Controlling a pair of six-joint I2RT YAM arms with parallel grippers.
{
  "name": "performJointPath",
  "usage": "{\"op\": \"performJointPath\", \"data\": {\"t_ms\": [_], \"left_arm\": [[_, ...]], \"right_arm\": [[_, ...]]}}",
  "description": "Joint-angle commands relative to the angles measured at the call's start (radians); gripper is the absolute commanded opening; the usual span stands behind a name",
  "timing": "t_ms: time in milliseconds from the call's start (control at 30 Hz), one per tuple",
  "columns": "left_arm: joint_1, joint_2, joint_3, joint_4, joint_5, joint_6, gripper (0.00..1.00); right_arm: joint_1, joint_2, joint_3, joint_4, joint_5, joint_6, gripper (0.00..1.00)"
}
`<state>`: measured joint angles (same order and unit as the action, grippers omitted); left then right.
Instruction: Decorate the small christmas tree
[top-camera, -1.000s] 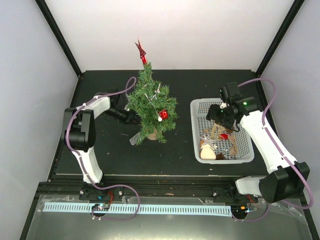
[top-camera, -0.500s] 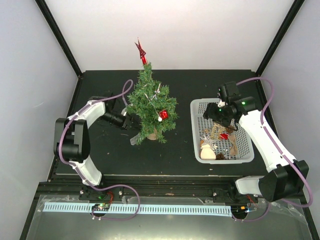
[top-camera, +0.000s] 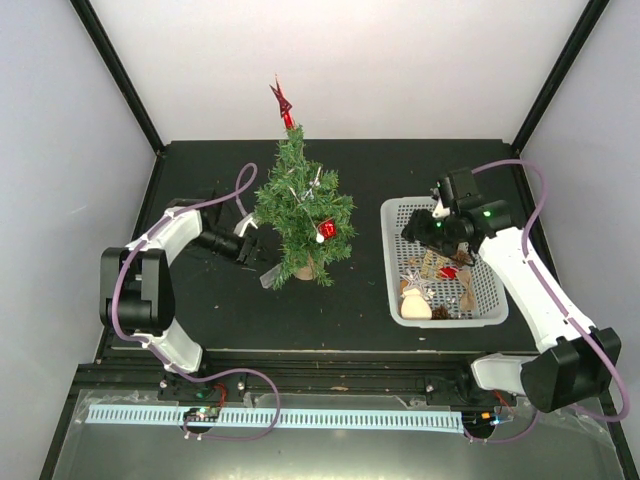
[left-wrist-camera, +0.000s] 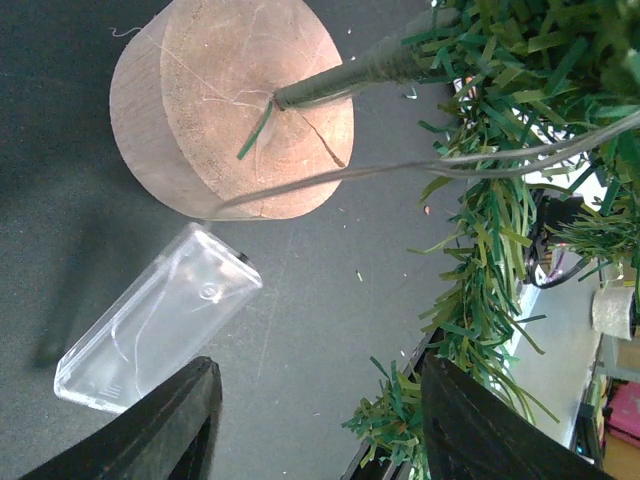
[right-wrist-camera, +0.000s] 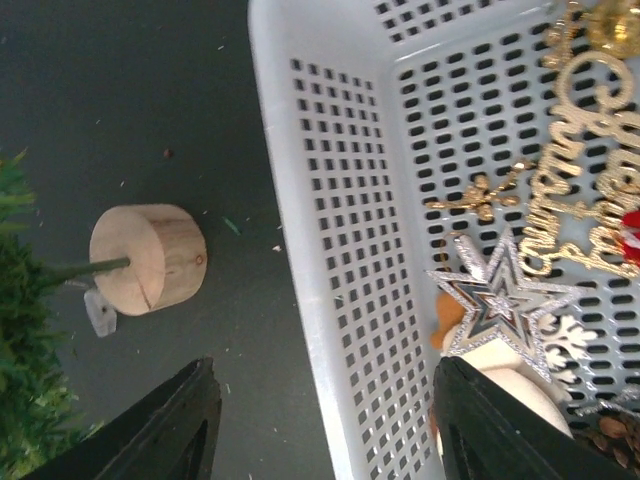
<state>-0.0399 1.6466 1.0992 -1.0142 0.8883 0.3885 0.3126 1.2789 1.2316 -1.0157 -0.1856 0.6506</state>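
small christmas tree (top-camera: 303, 215) | left gripper (left-wrist-camera: 320, 372) parted, empty | right gripper (right-wrist-camera: 325, 372) likewise, above basket (right-wrist-camera: 280, 200) edge

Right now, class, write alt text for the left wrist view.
The tree rises from a round wooden base on the dark table, with a clear plastic box beside it. The left claw is open, holding nothing.

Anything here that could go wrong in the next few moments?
The left gripper sits open, low beside the small christmas tree, near its wooden base and the thin wire crossing it; snagging that wire might tip the tree. The right gripper hangs open above the basket wall; descending could hit it.
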Motion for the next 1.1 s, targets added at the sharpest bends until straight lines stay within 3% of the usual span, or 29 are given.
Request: {"op": "performJointPath", "data": {"t_ms": [0,533,733,900,1067], "left_arm": [[0.014,-0.019,0.007,-0.006,-0.009,0.017,0.57],[0.131,-0.029,0.031,-0.037,-0.042,0.012,0.64],[0.178,-0.058,0.044,-0.051,-0.043,0.007,0.75],[0.24,-0.093,0.076,-0.073,-0.03,0.006,0.78],[0.276,-0.134,0.127,-0.109,-0.025,0.017,0.78]], "right_arm": [[0.035,-0.003,0.023,0.067,-0.068,-0.02,0.58],[0.111,0.268,0.121,0.264,-0.288,0.051,0.3],[0.111,0.383,0.135,0.335,-0.341,0.081,0.28],[0.116,0.457,0.139,0.446,-0.422,0.121,0.28],[0.148,0.542,0.188,0.441,-0.434,0.102,0.28]]}}
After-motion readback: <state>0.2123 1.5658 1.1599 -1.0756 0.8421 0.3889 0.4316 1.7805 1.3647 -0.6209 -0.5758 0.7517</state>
